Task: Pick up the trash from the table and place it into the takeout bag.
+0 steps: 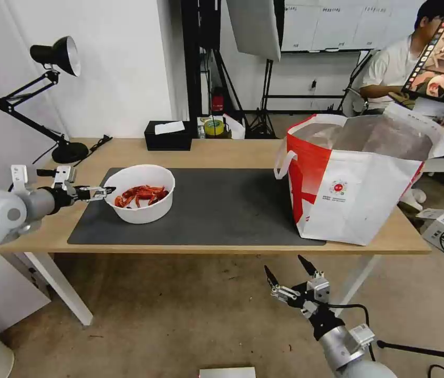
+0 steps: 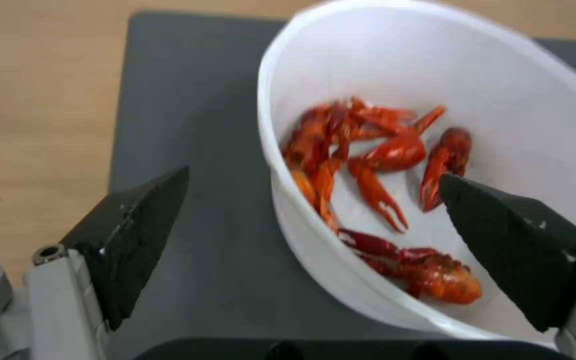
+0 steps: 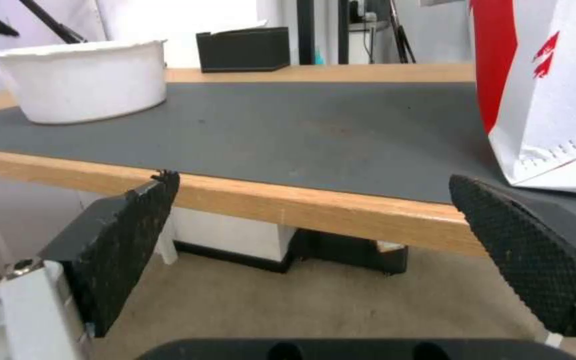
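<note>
The bowl (image 1: 141, 193) sits at the left end of the mat (image 1: 222, 210) on the table (image 1: 232, 152), with red shells (image 1: 142, 195) heaped in its bottom. The bag (image 1: 355, 178) stands open at the right end, well apart from it.

Our left gripper (image 1: 107, 191) is at the bowl's left rim, jaws spread wide. In the left wrist view one finger (image 2: 135, 235) hangs outside the wall over the mat and the other (image 2: 521, 240) sits over the inside, so the rim lies between them. Our right gripper (image 1: 289, 272) waits below the near table edge, also wide open, holding nothing.

We judge the bowl to be light: thin white plastic or paper, only a few shells inside. The wall will likely flex under a pinch, and a rim grip on one side may let it tip. The shells are loose, so any tilt could spill them. The inner wall may be greasy and slip. The best hold looks to be the rim here, pinched firmly and kept level on the way to the bag.
</note>
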Controlling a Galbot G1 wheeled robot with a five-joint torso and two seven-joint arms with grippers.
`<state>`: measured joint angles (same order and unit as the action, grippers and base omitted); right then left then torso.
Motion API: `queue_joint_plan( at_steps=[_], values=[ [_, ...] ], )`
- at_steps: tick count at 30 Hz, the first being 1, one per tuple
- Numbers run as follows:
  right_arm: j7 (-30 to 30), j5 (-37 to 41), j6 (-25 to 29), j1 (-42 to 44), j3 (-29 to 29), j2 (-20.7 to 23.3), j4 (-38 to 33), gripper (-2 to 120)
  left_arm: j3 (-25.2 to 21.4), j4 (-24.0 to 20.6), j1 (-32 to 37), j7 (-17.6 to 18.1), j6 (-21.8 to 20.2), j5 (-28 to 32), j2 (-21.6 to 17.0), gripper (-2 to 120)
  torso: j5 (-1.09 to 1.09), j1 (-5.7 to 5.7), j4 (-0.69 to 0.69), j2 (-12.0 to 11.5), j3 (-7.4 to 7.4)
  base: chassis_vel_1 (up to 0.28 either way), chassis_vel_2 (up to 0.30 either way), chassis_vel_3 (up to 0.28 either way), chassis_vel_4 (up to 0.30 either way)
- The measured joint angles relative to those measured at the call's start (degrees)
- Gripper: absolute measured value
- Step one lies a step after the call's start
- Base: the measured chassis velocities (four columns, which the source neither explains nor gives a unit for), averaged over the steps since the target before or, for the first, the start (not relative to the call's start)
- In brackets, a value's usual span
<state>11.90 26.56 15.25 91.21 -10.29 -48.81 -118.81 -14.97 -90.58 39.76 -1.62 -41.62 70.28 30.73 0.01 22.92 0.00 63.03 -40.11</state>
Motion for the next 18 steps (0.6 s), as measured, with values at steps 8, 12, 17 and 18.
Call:
queue_joint_plan(
  at_steps=[8, 12, 17, 18],
  values=[
    [0.0, 0.0, 0.0, 0.0, 0.0, 0.0, 0.0, 100, 6.4, 3.6, -6.3, 3.3, -1.1, 1.9, 1.8, 100, 0.0, 0.0, 0.0, 0.0, 0.0, 0.0, 0.0, 0.0, 0.0],
    [0.0, 0.0, 0.0, 0.0, 0.0, 0.0, 0.0, 100, 9.2, 5.3, -8.7, 4.6, -1.0, 1.9, 2.6, 100, 0.0, 0.0, 0.0, 0.0, 0.0, 0.0, 0.0, 0.0, 0.0],
    [0.0, 0.0, 0.0, 0.0, 0.0, 0.0, 0.0, 100, 10.8, 6.5, -9.6, 6.0, -0.9, 1.7, 3.1, 100, -0.02, 0.0, 0.0, 0.0, 0.0, 0.0, 0.0, 0.0, 0.0],
    [0.0, 0.0, 0.0, 0.0, 0.0, 0.0, 0.0, 100, 11.1, 6.8, -9.7, 6.1, -0.9, 1.7, 3.1, 100, -0.01, 0.0, 0.0, 0.0, 0.0, 0.0, 0.0, 0.0, 0.0]
  ],
)
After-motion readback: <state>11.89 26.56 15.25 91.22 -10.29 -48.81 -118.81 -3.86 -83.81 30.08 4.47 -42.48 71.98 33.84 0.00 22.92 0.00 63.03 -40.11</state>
